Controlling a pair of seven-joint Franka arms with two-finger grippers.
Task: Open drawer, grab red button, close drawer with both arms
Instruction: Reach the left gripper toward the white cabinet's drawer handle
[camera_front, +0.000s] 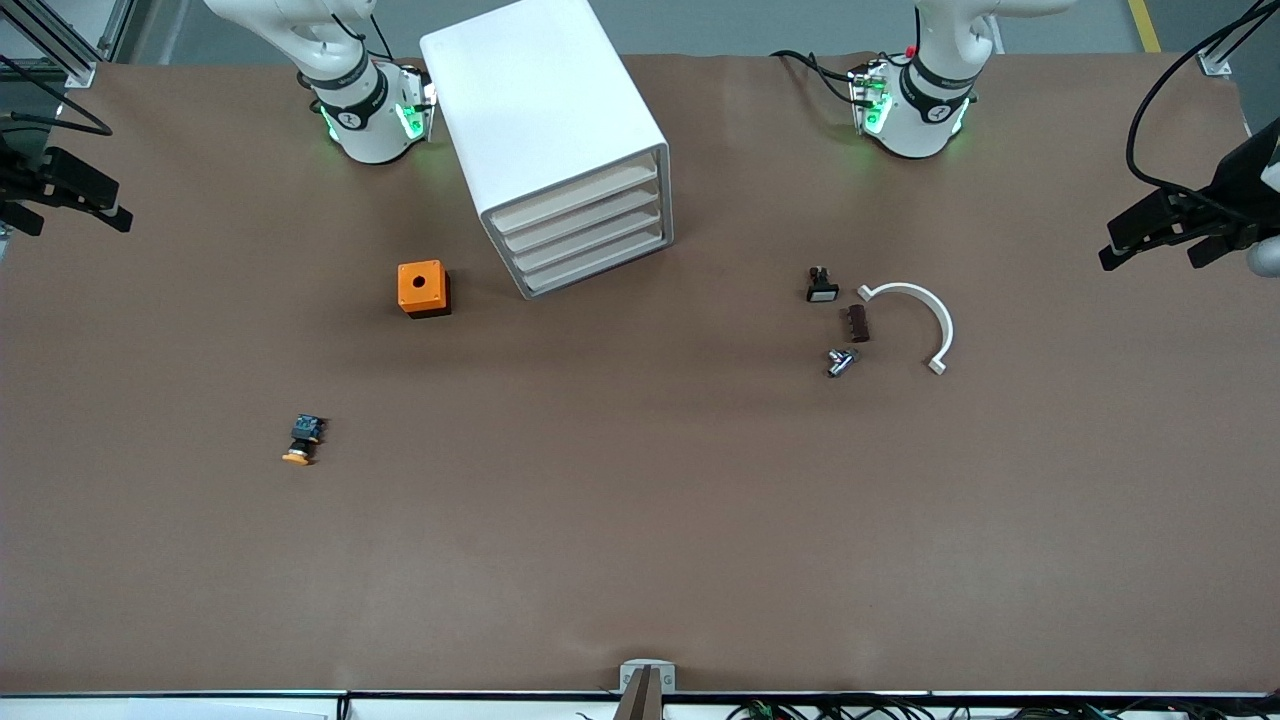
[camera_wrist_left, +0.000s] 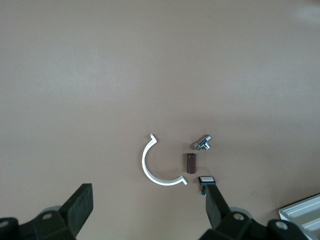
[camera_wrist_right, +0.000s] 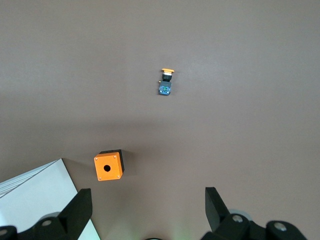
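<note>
Both black two-finger hands, the left hand (camera_wrist_left: 145, 212) and right hand (camera_wrist_right: 145, 212), are hanging wide open and empty above the brown desk (camera_front: 640, 520), while the white boxy cabinet (camera_front: 545, 110) with its four shut cream-fronted drawers (camera_front: 590, 232) is sitting closer to the right arm's base.

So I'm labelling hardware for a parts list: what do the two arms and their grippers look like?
Both arms are glossy white with black joint bands, green lights glowing at the bases and black cables trailing nearby. The left gripper and right gripper are matte black, each with two flat wedge-shaped fingers and small round screws on the body.
</note>
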